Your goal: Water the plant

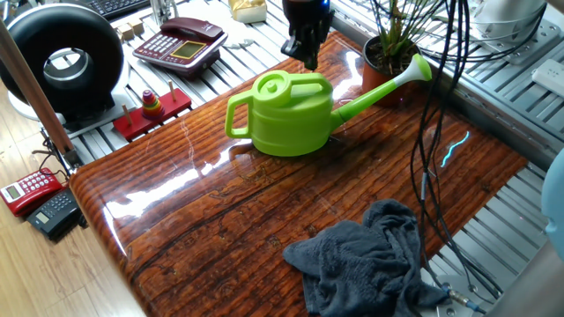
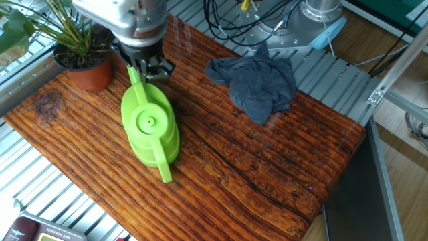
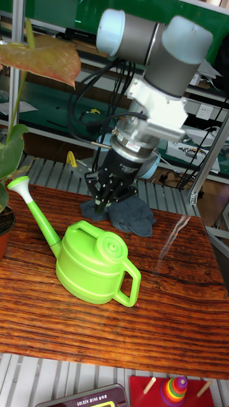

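Note:
The lime-green watering can [image 1: 295, 114] [image 2: 150, 127] [image 3: 92, 261] stands upright on the wooden table [image 1: 264, 220]. Its spout points at the plant [image 1: 388, 48] [image 2: 83, 63], which has thin green leaves and sits in a terracotta pot at the table's far corner. My gripper [image 1: 307, 58] [image 2: 151, 67] [image 3: 100, 205] hangs a little above the can's top handle, on the spout side. Its fingers are pressed together with nothing between them, and they do not touch the can.
A crumpled grey cloth [image 1: 370, 260] [image 2: 257, 80] lies on the table away from the can. Black cables [image 1: 436, 132] hang down beside the plant. Off the table edge are a red ring toy [image 1: 152, 107], a desk phone [image 1: 181, 42] and a black round device [image 1: 62, 57].

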### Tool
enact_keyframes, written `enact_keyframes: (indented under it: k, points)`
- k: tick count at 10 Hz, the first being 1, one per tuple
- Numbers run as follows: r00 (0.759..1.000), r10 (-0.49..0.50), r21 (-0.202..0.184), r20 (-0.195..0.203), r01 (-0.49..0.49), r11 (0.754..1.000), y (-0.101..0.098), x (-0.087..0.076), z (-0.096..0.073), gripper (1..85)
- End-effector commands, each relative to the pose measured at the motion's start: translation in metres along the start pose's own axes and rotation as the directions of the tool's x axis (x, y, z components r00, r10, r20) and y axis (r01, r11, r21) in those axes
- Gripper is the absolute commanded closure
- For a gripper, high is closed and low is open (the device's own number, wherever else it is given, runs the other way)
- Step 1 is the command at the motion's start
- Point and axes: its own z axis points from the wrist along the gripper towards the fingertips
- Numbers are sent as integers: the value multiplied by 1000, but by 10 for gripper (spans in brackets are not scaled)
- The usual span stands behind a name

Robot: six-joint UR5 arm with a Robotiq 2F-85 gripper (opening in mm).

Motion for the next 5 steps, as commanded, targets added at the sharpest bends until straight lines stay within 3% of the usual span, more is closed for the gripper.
enact_keyframes:
  k: [1, 3, 4, 5]
  points:
    - [973, -201, -69, 112, 209, 975, 24, -25, -14, 847]
    - [913, -379, 56, 154, 375, 925, 1, -45, -12, 847]
    - [856, -496, 130, 146, 480, 867, -11, -53, -12, 847]
    - [811, -577, 181, 97, 555, 812, -24, -53, -12, 847]
